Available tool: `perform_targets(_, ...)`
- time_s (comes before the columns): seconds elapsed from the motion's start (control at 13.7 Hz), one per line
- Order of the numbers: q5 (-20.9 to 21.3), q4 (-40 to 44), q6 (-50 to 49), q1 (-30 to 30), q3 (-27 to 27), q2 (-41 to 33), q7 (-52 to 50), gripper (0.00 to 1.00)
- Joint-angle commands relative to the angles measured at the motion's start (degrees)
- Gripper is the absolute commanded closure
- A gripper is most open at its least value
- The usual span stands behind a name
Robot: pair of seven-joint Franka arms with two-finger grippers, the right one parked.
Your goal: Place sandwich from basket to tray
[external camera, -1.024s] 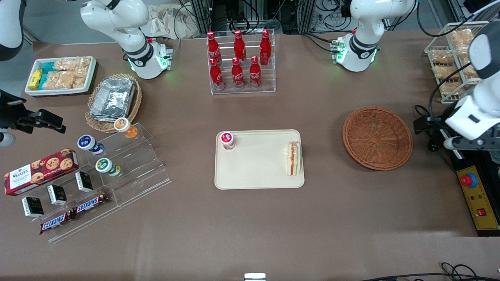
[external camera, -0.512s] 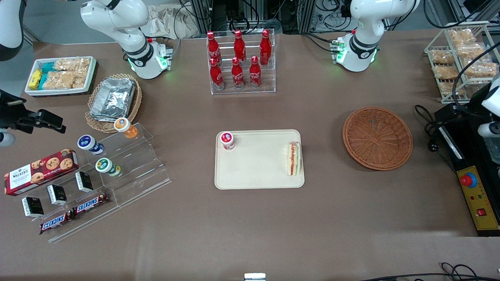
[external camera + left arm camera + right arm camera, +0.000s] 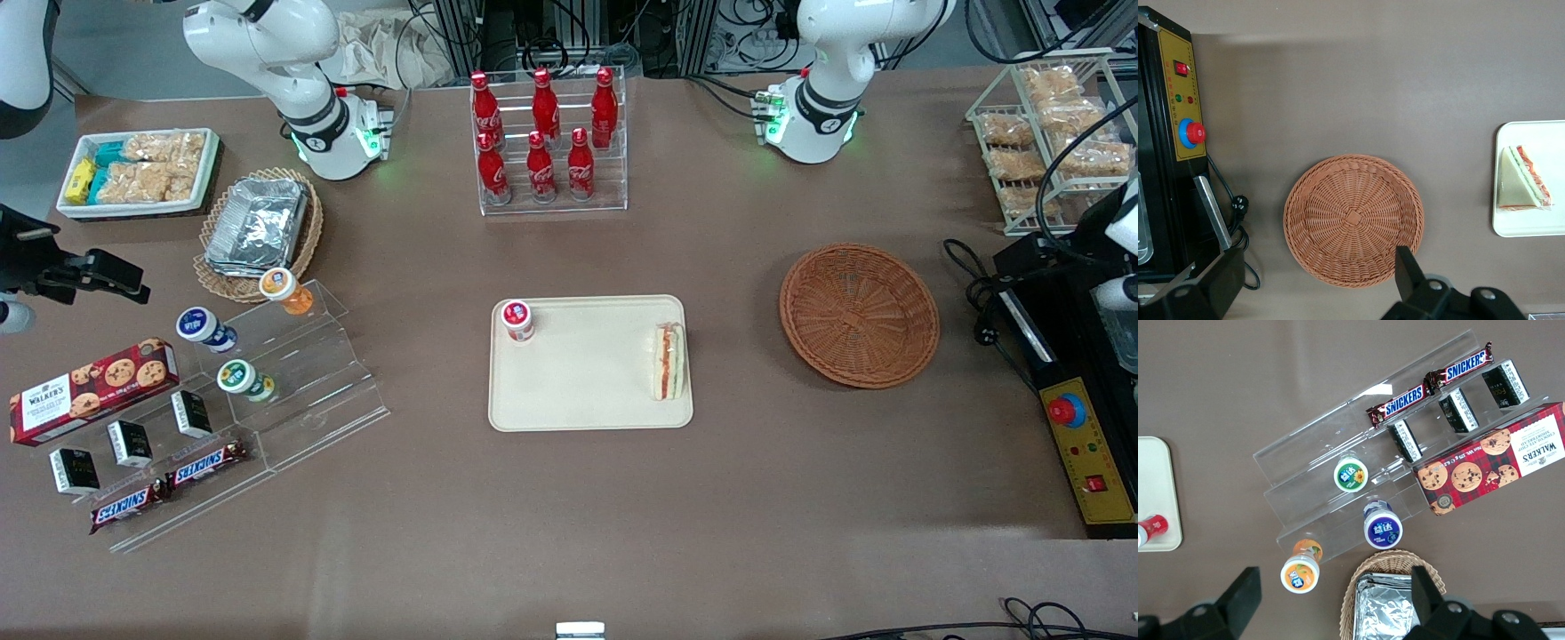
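Wrist-camera view from the working arm looks straight down past the gripper (image 3: 1311, 280), whose two dark fingers (image 3: 1408, 272) stand wide apart with nothing between them. It hangs high above the table, over the edge of the round reddish-brown basket (image 3: 1353, 219) nearest the control box (image 3: 1175, 100) with its red stop button. The basket holds nothing. The sandwich (image 3: 669, 360) already lies on the cream tray (image 3: 587, 391), just inside the short rim that faces the basket, with its striped filling edge showing. A small red-capped jar (image 3: 516, 320) stands at the tray's corner toward the parked arm's end.

Judging from this, the placing looks done. Little could go wrong except by a careless retreat: a low swing could catch the cable (image 3: 1238, 207) beside the control box or nudge the light basket. The sandwich sits close to the rim, so a knock to the tray might tip it out.

From the front, the working arm is mostly cut off at the frame edge, but the gripper can be seen there. The wrist view cuts off most of the tray.
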Motion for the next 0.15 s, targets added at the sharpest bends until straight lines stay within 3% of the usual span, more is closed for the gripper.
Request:
perform_targets(0.0, -0.9, 1.3, -1.4, -0.1, 0.1, 0.4, 0.3, 0.00)
perform_targets(0.07, -0.9, 1.3, -1.4, -0.1, 0.1, 0.3, 0.3, 0.00)
